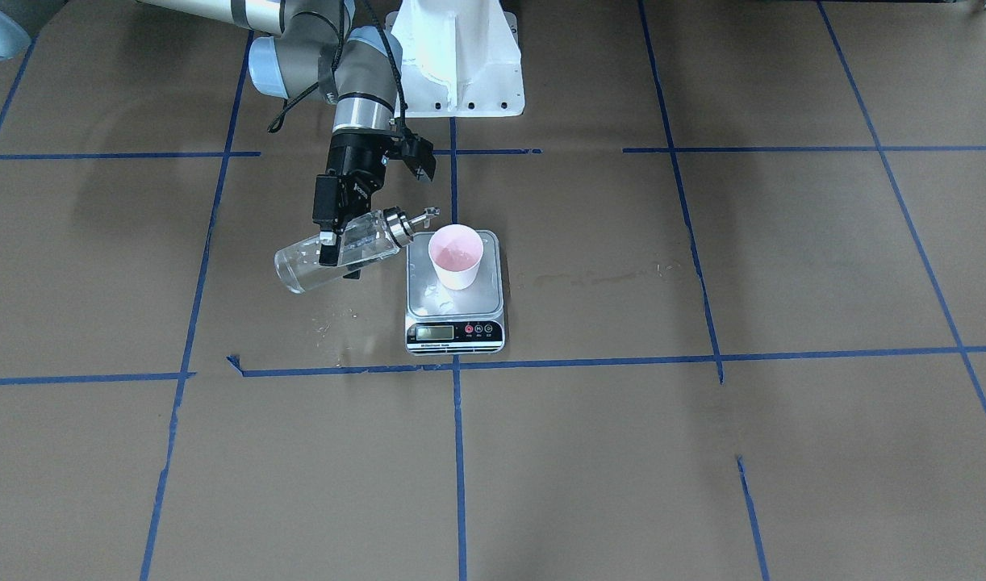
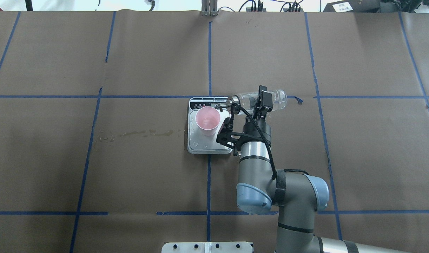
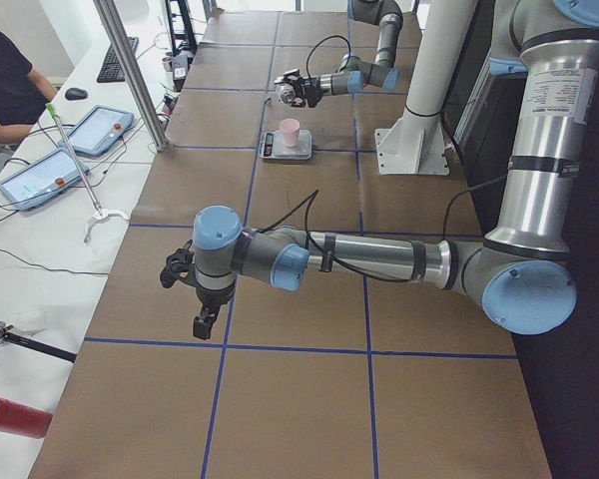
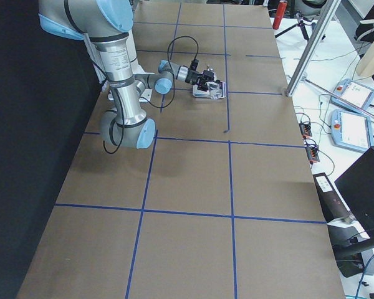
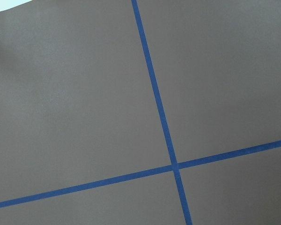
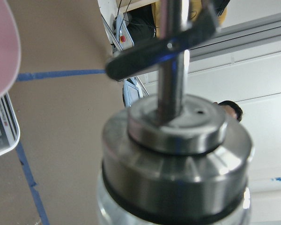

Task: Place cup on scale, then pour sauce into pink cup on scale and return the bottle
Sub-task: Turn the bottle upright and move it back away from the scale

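Note:
The pink cup (image 1: 456,256) stands upright on the scale (image 1: 428,303), near the middle of its silver platform. My right gripper (image 1: 339,257) is shut on the clear glass bottle (image 1: 299,273) and holds it tilted almost flat above the table beside the scale. The silver cap and spout (image 1: 423,216) point at the cup, just short of its rim. In the overhead view the bottle (image 2: 279,98) lies across the gripper (image 2: 262,104), next to the cup (image 2: 207,120). The right wrist view shows the cap (image 6: 178,154) close up. My left gripper (image 3: 202,321) hangs far from the scale; I cannot tell whether it is open.
A wet streak (image 1: 598,278) lies on the brown paper beside the scale, and small drops (image 1: 325,327) lie under the bottle. The white robot base (image 1: 458,56) stands behind the scale. Blue tape lines cross the table. Tablets (image 3: 98,128) lie on a side bench.

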Motion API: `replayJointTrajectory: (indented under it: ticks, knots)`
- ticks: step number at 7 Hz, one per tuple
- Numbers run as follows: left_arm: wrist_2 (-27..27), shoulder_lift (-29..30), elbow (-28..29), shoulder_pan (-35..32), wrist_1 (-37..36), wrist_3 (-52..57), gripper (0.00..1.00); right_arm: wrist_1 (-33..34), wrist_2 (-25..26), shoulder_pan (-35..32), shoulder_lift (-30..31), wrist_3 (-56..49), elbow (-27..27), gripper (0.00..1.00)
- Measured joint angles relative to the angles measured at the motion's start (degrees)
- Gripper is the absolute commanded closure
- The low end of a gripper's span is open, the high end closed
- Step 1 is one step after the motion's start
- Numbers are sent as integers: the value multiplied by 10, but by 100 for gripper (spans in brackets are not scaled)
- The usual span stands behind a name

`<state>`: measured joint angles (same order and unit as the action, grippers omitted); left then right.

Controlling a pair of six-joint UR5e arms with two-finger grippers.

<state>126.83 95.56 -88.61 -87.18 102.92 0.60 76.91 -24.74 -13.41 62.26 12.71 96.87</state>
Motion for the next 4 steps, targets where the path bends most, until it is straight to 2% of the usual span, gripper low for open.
replayJointTrajectory:
  ticks: [2,4]
  knots:
    - [0,2,-1,0,0,-1,0,-91,-47,-4,1,70,2,100]
    - [0,5,-2,0,-1,-1,0,-126,-78,-19,7,214,15,100]
